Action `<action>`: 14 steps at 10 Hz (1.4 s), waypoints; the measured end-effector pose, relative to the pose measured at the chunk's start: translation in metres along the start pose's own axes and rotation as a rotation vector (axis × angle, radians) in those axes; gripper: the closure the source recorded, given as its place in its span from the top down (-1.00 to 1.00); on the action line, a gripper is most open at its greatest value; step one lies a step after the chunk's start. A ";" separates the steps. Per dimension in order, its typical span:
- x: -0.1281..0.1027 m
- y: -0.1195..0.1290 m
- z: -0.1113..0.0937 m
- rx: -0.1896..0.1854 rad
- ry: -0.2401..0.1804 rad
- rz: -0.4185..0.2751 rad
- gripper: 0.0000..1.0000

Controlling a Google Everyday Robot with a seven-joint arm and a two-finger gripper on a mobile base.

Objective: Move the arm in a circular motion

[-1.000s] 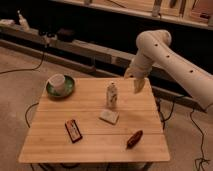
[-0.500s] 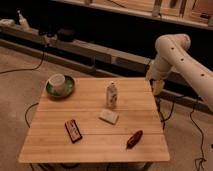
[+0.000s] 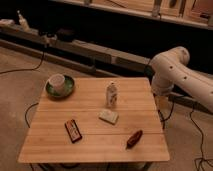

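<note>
One arm (image 3: pixel 176 66) only, glossy white; its bend is at the picture's right, above and beyond the bench's (image 3: pixel 90 150) far right corner. From that bend one thick segment runs off the right edge and a shorter one drops steeply towards the bench edge. The tool (image 3: pixel 160 102), a yellowish tip, hangs at the right edge of the bench about halfway along it. It is outside the board or just at its rim; which one I cannot tell. Whether the tool is released or clenched cannot be told, and nothing shows in it. Key relation: every item lies on the picture-left side of the tool. The small white bottle (image 3: pixel 112 93) stands upright. The pale block (image 3: pixel 108 116) is just in front of the bottle. The reddish-brown object (image 3: pixel 134 138) lies near the front edge, and the dark packet (image 3: pixel 73 131) is further left. The cup (image 3: pixel 56 81) on its green plate (image 3: pixel 70 88) sits at the far left corner, well apart. Judgement: a circle swept over or beyond the right edge stays free, while one reaching left and low would meet the bottle first. The bench is pale wood planks, flat. Room: dim, a dark low shelf (image 3: pixel 100 50) behind, cables (image 3: pixel 196 131) on the floor at the right.
</note>
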 end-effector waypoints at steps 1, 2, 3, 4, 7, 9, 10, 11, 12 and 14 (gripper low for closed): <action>-0.044 0.019 -0.010 0.011 -0.017 -0.051 0.30; -0.077 0.035 -0.019 0.017 -0.034 -0.096 0.30; -0.121 0.057 -0.032 0.024 -0.060 -0.174 0.30; -0.147 0.069 -0.041 0.028 -0.081 -0.224 0.30; -0.230 0.088 -0.072 0.039 -0.186 -0.395 0.30; -0.274 0.065 -0.092 0.068 -0.297 -0.501 0.30; -0.282 0.040 -0.095 0.085 -0.343 -0.533 0.30; -0.280 0.015 -0.093 0.101 -0.366 -0.543 0.30; -0.254 -0.030 -0.076 0.116 -0.368 -0.527 0.30; -0.189 -0.083 -0.044 0.119 -0.323 -0.457 0.30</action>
